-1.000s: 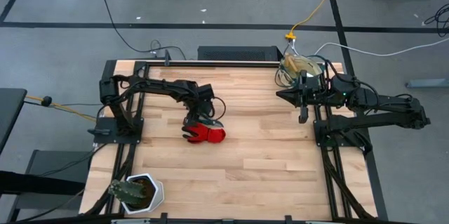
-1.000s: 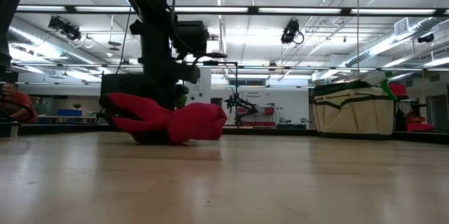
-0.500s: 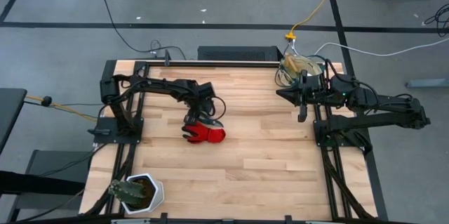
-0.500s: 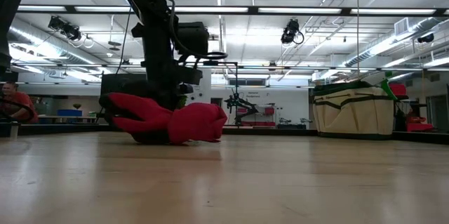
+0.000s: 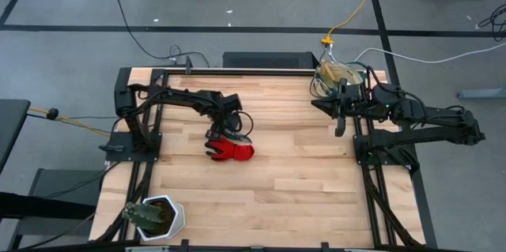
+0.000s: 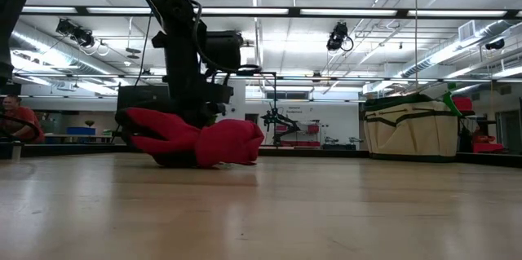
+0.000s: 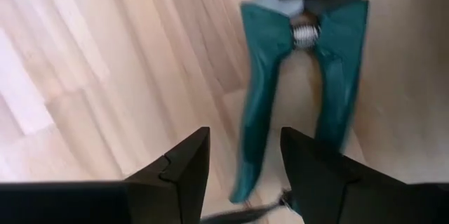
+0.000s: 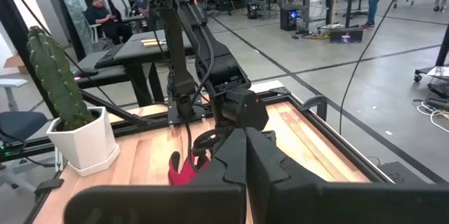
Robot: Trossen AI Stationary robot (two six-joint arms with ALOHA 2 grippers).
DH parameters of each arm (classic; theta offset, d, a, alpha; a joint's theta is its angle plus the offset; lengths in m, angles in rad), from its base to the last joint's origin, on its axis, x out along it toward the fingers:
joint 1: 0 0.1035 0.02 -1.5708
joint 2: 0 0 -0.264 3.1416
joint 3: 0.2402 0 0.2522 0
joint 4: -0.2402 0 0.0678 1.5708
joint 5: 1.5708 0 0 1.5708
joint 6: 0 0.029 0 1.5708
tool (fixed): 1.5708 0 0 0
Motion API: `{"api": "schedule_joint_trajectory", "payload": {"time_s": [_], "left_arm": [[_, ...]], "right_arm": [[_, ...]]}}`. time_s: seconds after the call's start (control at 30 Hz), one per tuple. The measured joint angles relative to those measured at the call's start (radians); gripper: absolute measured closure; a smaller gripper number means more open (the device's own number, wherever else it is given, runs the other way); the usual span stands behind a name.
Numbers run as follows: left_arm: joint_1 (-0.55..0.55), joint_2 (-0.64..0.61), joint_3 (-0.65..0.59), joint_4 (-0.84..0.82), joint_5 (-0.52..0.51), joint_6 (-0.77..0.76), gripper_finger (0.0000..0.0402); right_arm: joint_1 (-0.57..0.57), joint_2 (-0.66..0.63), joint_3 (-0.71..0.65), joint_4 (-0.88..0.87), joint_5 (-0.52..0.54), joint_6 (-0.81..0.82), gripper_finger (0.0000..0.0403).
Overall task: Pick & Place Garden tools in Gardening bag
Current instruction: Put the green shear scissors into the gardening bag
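glove: red glove (image 6: 196, 141) lying flat on the bench (image 6: 261, 211), toward its left side
left arm: dark arm (image 6: 183, 56) reaching down from above to just behind the glove
bag: beige gardening bag (image 6: 410, 129) with green trim, upright near the bench's far right edge

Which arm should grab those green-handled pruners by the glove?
Left. Its gripper hangs open right over the pruners, beside the red glove mid-table. The right gripper is shut and waits across the table by the bag.
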Motion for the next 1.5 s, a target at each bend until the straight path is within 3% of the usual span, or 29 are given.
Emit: {"api": "schedule_joint_trajectory", "payload": {"time_s": [0.57,1.07,1.5], "left_arm": [[-0.001,0.016,0.001,-0.001,0.005,0.023,0.0225],[-0.002,0.018,0.001,-0.012,0.014,0.026,0.0333],[0.000,0.018,0.001,-0.013,0.039,0.025,0.0346]], "right_arm": [[0.000,0.000,0.000,0.000,0.002,0.000,0.0403],[0.000,0.000,0.000,0.000,0.002,0.000,0.0403],[0.000,0.000,0.000,0.000,0.002,0.000,0.0403]]}}
